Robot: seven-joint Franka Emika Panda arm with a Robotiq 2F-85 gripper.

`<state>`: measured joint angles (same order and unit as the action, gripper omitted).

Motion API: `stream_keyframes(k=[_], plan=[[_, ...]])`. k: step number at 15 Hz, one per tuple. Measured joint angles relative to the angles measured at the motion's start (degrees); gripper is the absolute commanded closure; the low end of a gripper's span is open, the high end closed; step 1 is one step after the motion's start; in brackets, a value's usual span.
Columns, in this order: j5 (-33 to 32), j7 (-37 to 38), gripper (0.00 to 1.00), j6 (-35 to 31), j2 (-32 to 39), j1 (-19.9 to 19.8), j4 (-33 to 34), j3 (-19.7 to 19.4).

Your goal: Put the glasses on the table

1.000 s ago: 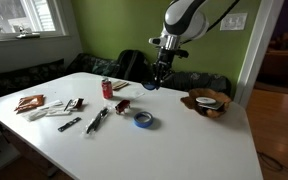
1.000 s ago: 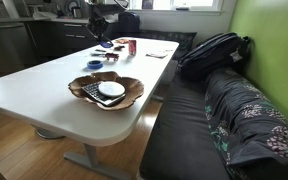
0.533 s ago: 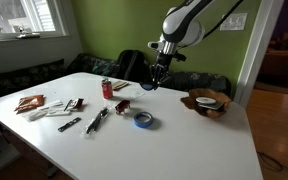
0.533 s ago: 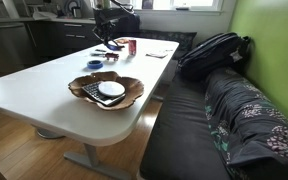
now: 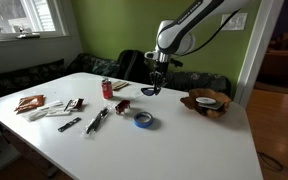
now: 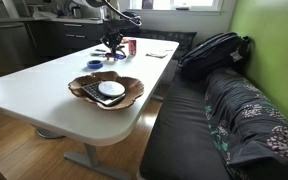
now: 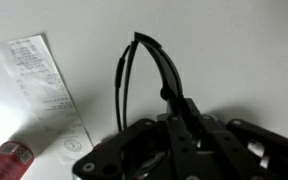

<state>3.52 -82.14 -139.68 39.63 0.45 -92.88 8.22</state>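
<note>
My gripper (image 5: 154,82) hangs above the far middle of the white table (image 5: 184,150) and is shut on the glasses (image 5: 151,91), a small dark pair held a little above the top. In the wrist view the thin dark arms of the glasses (image 7: 144,70) stick out from between my fingers (image 7: 179,110) over the white table (image 7: 244,50). In an exterior view the gripper (image 6: 113,38) holds the glasses (image 6: 112,46) near the table's far end.
A blue tape roll (image 5: 143,119), a red can (image 5: 107,88), black pen-like tools (image 5: 96,120), a receipt (image 7: 49,95) and packets (image 5: 29,103) lie on the table. A wooden bowl (image 5: 206,102) holding objects stands near one edge. A bench with a black bag (image 6: 212,52) runs alongside.
My gripper has moved lower and a little sideways with the glasses, closer to the tabletop. Nothing on the table has moved.
</note>
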Motion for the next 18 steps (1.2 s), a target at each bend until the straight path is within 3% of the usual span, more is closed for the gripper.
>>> stream_keyframes(k=[7,9,15,18], plan=[[-4.27,6.87,0.97,7.09,8.68,2.03,9.55,-0.45],[-6.15,8.82,0.64,7.36,10.26,2.87,11.0,-0.86],[-7.44,10.25,0.19,6.6,11.35,3.75,13.45,-0.16],[-7.59,10.16,0.01,-0.14,5.66,3.74,9.48,1.15]])
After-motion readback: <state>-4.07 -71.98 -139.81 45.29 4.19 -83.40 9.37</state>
